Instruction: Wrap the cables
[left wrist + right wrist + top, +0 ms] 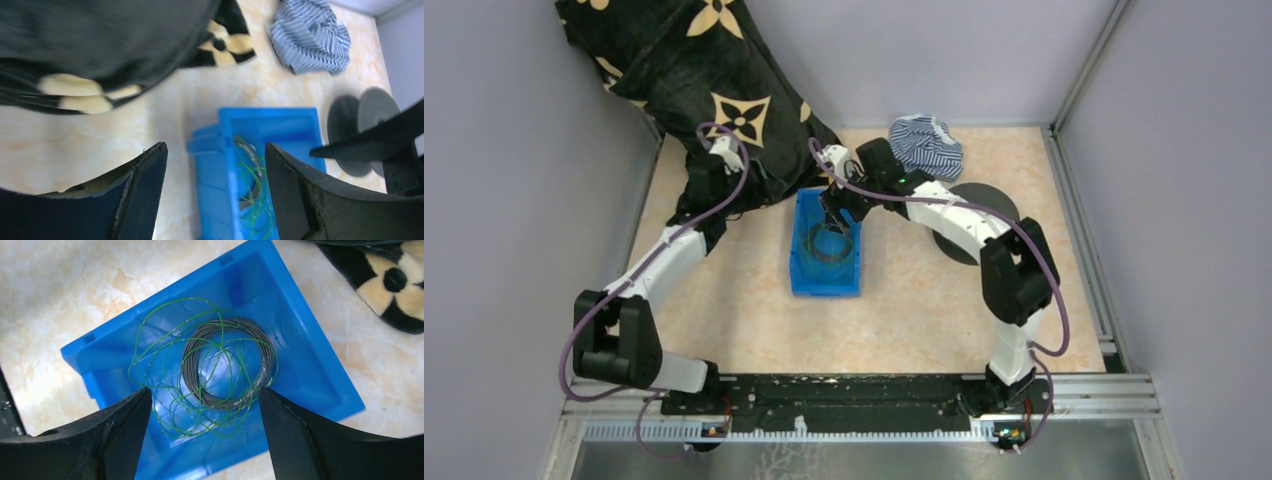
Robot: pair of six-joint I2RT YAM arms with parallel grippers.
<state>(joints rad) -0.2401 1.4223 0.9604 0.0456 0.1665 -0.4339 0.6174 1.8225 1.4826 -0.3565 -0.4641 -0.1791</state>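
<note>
The cables (227, 325) lie inside a blue bin (320, 385) near the middle of the table (904, 310). They are a tight grey coil with loose loops of thin green wire tangled over and around it, all resting on the bin's floor. The right gripper (204, 392) hangs directly above the bin with its claw released. Its two dark fingers (115, 435) are spread wide, one on each side of the bundle, and nothing is clamped between them. Whether the fingertips touch the green loops cannot be told. The left gripper (215, 147) is off to the left of the bin, its claw also released and holding nothing. Through the broad gap between its fingers, the bin and a bit of the green wire show. A black cloth with cream flowers (694, 60) is heaped at the far left corner and spills onto the table beside the left arm. A blue-and-white striped cloth (927, 145) is bunched at the far side, to the right of the bin. A black round spool (360, 125) lies to the right of the bin, partly hidden by the right arm in the top view.
</note>
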